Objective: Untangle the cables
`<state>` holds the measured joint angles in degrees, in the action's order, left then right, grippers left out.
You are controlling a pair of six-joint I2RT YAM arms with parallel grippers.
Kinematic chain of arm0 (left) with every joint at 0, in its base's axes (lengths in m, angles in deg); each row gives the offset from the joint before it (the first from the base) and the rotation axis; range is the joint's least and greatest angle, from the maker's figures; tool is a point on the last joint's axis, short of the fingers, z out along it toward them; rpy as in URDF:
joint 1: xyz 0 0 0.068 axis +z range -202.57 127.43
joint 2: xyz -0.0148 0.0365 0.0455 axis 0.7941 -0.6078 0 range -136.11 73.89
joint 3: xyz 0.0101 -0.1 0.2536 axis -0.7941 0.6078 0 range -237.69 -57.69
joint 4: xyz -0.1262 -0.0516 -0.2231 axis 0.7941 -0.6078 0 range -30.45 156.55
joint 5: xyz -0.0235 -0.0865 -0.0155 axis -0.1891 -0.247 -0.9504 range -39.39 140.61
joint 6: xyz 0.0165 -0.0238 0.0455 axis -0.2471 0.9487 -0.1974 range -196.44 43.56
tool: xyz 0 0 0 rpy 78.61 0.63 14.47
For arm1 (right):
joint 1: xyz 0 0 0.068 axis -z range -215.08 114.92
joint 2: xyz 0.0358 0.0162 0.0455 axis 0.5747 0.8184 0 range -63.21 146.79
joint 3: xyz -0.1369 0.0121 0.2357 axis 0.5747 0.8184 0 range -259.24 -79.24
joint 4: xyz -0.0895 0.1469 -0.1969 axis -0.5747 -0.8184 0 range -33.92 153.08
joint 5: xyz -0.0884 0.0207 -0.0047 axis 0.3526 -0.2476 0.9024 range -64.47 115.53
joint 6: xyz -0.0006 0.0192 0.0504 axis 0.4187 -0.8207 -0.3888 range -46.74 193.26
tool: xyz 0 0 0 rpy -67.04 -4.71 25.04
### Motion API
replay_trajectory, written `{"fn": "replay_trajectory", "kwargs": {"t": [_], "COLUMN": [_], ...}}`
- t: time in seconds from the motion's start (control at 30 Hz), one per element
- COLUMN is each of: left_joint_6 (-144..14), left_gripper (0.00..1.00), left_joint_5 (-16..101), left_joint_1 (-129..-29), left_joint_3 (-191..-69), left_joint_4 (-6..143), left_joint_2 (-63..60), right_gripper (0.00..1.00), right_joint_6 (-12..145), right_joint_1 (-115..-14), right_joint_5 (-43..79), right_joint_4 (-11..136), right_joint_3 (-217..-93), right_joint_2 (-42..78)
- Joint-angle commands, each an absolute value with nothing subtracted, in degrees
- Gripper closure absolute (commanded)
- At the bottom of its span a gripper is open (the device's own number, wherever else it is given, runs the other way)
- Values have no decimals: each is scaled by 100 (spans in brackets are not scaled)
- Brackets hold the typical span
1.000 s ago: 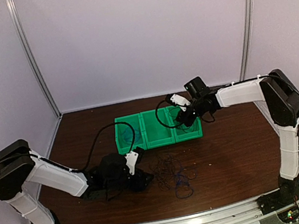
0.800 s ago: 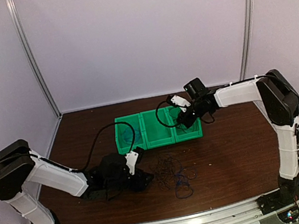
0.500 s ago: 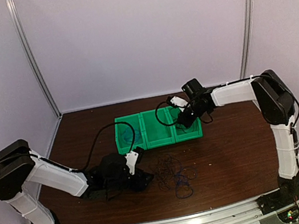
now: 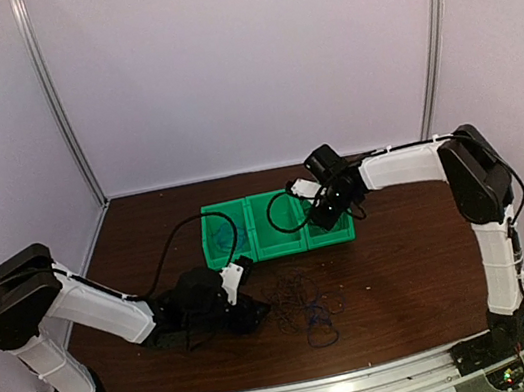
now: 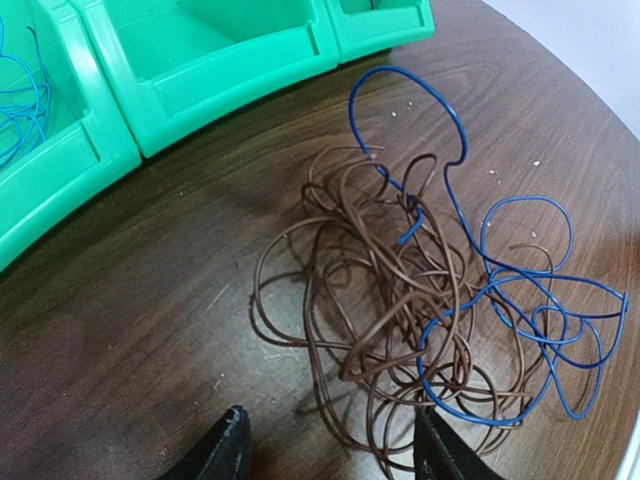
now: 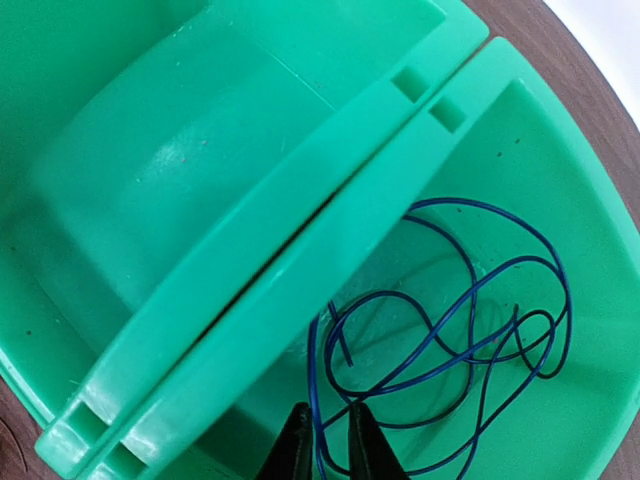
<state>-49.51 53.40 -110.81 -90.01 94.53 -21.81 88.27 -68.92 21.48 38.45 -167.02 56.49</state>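
I log the left gripper [image 5: 335, 462] with its fingers well apart, gripping nothing, low at the tangle's near edge. Green bins [image 4: 282, 250]: three, in a row. The left bin [image 5: 60, 170] has one blue wire [image 5: 20, 110]. The cables [image 5: 400, 310] are one loose tangle on the table [image 4: 407, 272] in front of the bins: thin brown strands I cannot count, plus one blue. The right bin [image 6: 570, 420] has one blue coil [image 6: 450, 330]. The right gripper [image 6: 328, 448] sits over it, fingers nearly together; I cannot tell if it grips.

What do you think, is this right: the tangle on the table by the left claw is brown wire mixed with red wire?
Not quite: the tangle on the table by the left claw is brown wire mixed with blue wire, not red. The left wrist view shows it.
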Motion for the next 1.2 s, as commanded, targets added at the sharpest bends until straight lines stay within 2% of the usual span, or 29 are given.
{"fn": "replay_trajectory", "kwargs": {"t": [0.0,0.07,0.23,0.4,0.6,0.83,1.0,1.17], "left_joint_6": [-5025,-5030,-5119,-5459,-5748,-5645,-5379,-5146], "left_gripper": [43,43,43,41,40,37,32,31], "left_joint_5": [5373,5390,5512,5714,5955,5833,5461,5072], "left_joint_1": [-11100,-11099,-11101,-11097,-11097,-11097,-11101,-11093], "left_joint_3": [-9128,-9110,-9099,-9118,-9364,-9518,-9883,-9911], "left_joint_4": [9578,9531,9230,8941,8626,8788,8756,9105], "left_joint_2": [-2189,-2103,-1729,-1288,-1098,-1178,-1572,-1885], "right_gripper": [80,73,65,55,54,59,58,54], "right_joint_6": [8907,8915,8882,8897,9072,9691,9899,9891], "right_joint_1": [-6875,-6873,-6871,-6874,-6874,-6938,-7069,-7336], "right_joint_5": [2360,2320,1994,1714,1523,-89,-789,-853], "right_joint_4": [3585,3460,2661,2519,2844,3740,4041,4476], "right_joint_3": [-16914,-16949,-17174,-16816,-16197,-14722,-14055,-13665], "right_joint_2": [5285,5063,4599,3979,3293,2438,2501,2711]}}
